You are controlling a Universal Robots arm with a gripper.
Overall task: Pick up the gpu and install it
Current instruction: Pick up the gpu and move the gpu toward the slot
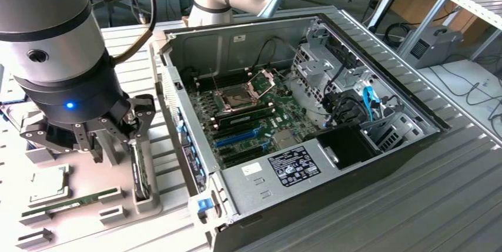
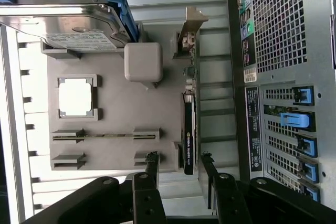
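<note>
One small flat black circuit card, the gpu (image 2: 188, 129), stands on its long edge in a slot of a grey moulded parts tray (image 2: 115, 119). Its silver metal end bracket (image 2: 190, 22) is at the end far from the fingers. In the exterior view the same card (image 1: 141, 175) sits upright at the tray's side nearest the computer.

It looks light and stiff, but probably fragile. The fan, the small soldered parts and the contact edge would likely not take pressure. The safest hold seems to be a pinch across its two flat faces on bare board near the upper edge, gentle and square so that it lifts straight out of the slot.

The black two-finger gripper (image 2: 180, 157) is part open and holds nothing. Its tips are on either side of the card's line, above the end away from the bracket, and apart from the card.

Further out on the tray are a square silver processor chip (image 2: 76, 95), a long narrow green memory stick (image 2: 105, 136) and a silver hard drive with a white label (image 2: 68, 32). Just beside the tray is the open grey computer case (image 1: 235, 43), with its green motherboard (image 1: 259, 108) exposed.
</note>
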